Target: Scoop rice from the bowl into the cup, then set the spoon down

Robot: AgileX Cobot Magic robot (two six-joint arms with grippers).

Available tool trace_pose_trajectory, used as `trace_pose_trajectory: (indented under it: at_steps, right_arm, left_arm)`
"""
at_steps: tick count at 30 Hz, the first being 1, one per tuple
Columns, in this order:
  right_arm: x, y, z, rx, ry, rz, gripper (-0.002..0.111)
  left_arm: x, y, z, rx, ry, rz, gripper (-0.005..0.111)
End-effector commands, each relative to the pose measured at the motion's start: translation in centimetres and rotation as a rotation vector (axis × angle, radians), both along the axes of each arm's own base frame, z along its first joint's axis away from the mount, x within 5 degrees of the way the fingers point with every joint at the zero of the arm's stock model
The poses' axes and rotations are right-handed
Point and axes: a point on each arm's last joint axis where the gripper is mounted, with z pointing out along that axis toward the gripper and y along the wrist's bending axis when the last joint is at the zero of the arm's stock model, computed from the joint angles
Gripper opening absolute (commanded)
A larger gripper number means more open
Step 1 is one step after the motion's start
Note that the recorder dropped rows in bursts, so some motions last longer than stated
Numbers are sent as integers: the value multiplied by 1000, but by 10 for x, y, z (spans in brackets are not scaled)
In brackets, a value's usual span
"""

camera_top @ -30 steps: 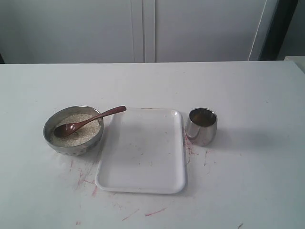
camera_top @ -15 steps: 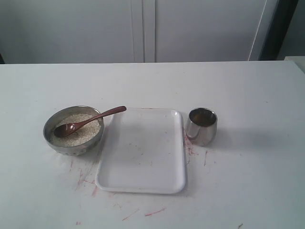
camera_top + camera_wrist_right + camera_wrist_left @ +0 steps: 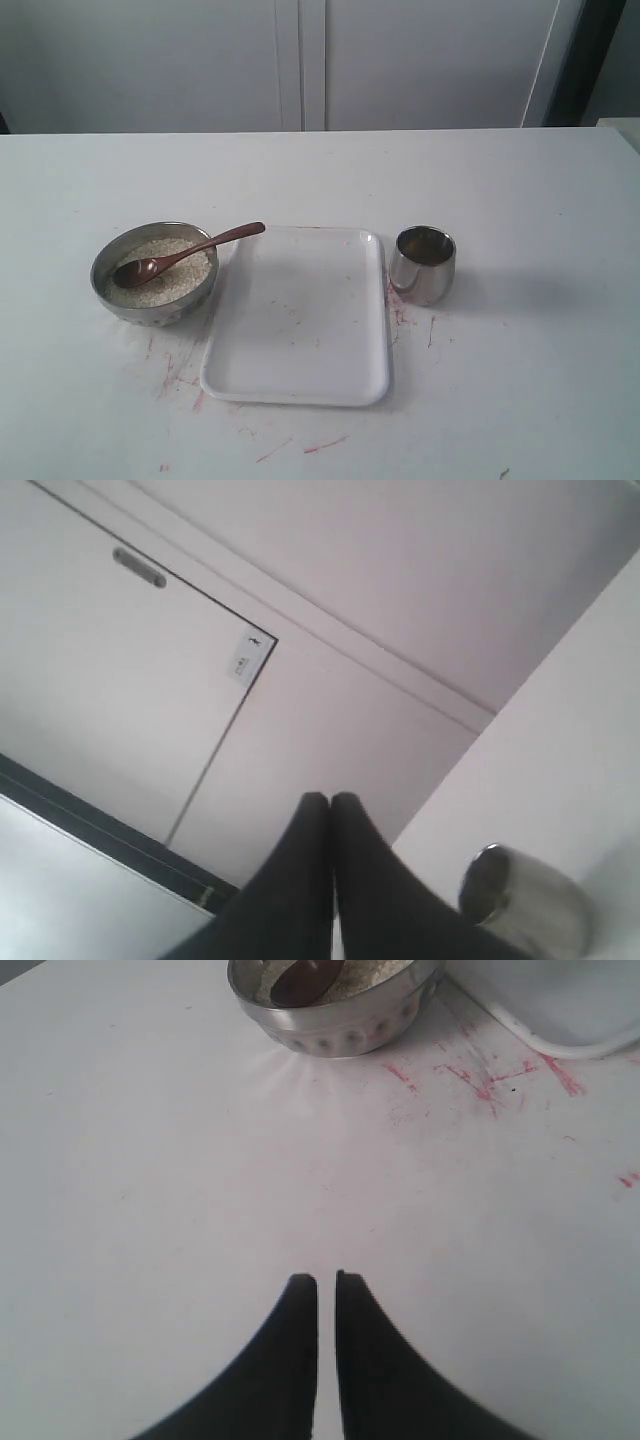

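Scooping is not yet under way: the spoon (image 3: 190, 252) lies with its head on the rice (image 3: 185, 277) in the bowl (image 3: 150, 308) at the left of the tabletop (image 3: 520, 190), its handle slanting out over the rim toward the far right. The cup (image 3: 422, 268) stands well apart on the right, a white tray (image 3: 300, 340) between the 2. The left tool (image 3: 326, 1278) faces the bowl, fingers almost together and empty; the right tool (image 3: 330, 798) is pressed closed on nothing. The next move likely calls for opening a tool and gripping the spoon handle

Exterior view high over table (image 3: 520, 190), left wrist low, facing bowl (image 3: 340, 1028), right wrist upturned, beside cup (image 3: 525, 905)
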Motion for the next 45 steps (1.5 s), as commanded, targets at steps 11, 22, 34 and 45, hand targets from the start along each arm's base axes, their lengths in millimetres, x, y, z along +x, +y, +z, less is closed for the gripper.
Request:
trace_pose_trajectory:
  at_steps: [11, 22, 34, 45]
  right_arm:
    - [-1, -1, 2, 542, -39, 84, 0]
    - [-27, -4, 50, 477, -647, 223, 0]
    - [-78, 5, 109, 244, -1152, 357, 0]
    - [-116, 21, 184, -173, -1092, 275, 0]
  left_arm:
    - [-1, 0, -6, 1, 48, -5, 14]
    - [-1, 0, -6, 1, 48, -5, 14]
    - [-1, 0, -6, 1, 48, -5, 14]
    - [-1, 0, -6, 1, 48, -5, 14]
